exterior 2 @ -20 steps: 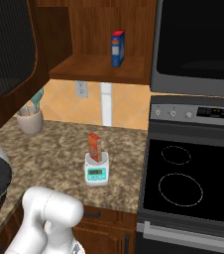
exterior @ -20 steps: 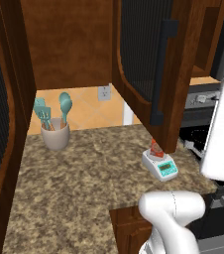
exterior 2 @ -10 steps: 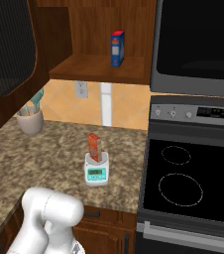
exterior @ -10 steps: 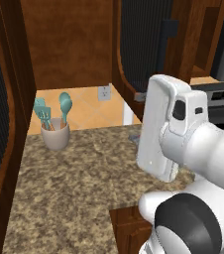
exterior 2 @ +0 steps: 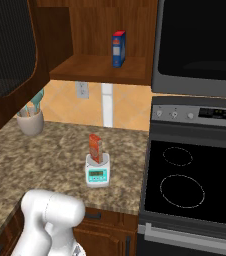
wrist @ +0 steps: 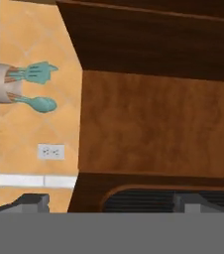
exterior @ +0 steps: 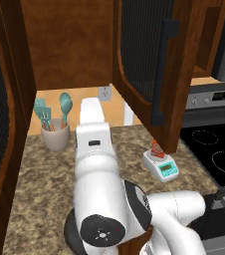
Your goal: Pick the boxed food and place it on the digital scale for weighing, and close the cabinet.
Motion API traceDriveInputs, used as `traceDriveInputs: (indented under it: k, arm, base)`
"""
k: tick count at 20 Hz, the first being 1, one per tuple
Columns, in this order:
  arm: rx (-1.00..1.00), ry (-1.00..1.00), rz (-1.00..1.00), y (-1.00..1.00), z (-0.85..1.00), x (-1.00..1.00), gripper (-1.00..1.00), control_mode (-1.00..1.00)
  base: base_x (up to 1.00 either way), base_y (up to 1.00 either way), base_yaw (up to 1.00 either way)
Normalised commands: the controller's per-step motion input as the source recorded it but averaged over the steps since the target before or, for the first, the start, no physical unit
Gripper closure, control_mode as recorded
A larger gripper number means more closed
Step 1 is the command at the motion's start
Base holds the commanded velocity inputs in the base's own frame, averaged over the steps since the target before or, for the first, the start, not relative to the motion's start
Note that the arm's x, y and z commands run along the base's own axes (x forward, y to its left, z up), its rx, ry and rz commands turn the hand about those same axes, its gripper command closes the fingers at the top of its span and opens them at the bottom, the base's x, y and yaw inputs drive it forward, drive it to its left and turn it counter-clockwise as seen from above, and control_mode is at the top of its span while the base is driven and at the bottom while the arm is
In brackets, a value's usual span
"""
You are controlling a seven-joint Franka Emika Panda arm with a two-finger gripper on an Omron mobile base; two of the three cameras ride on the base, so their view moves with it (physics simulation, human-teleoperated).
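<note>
The boxed food [exterior 2: 96, 148], a small orange-red carton, stands upright on the round plate of the white digital scale [exterior 2: 97, 175] near the counter's right end; both also appear as carton [exterior: 157, 148] and scale [exterior: 161, 167]. The cabinet door [exterior: 140, 55], with ribbed dark glass and a black bar handle [exterior: 162, 69], hangs open above the scale. My arm [exterior: 92, 149] rises mid-counter, to the left of the scale. In the hand view my gripper [wrist: 115, 202] is open with nothing between its fingertips [wrist: 32, 201], facing the cabinet's wooden underside and the ribbed door panel [wrist: 139, 197].
A beige cup of teal utensils [exterior: 55, 134] stands at the back left of the granite counter [exterior 2: 45, 155]. A blue box [exterior 2: 118, 49] sits on the open cabinet shelf. A black stove [exterior 2: 195, 185] adjoins the counter on the right, under a microwave [exterior 2: 200, 45]. A wall outlet [wrist: 50, 151] is on the backsplash.
My arm has swung leftward across the left base view, from its right edge to the middle. The carton stays on the scale and the door stays open.
</note>
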Motion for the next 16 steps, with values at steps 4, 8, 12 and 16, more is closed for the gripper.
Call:
traceDriveInputs:
  k: [4,8,12,16]
  arm:
    - [-0.01,-0.08,-0.32,-0.03,-0.24,0.75,-1.00,-1.00]
    - [0.00,-0.03,-0.29,-0.06,-0.08,0.71,-1.00,-1.00]
    - [0.02,-0.12,-0.27,-0.21,0.02,0.43,-1.00,-1.00]
    - [0.13,-0.11,-0.22,-0.74,0.09,0.26,-1.00,-1.00]
  base:
    - [0.00,0.00,0.00]
    - [0.00,0.00,0.00]
    - [0.00,0.00,0.00]
    - [0.00,0.00,0.00]
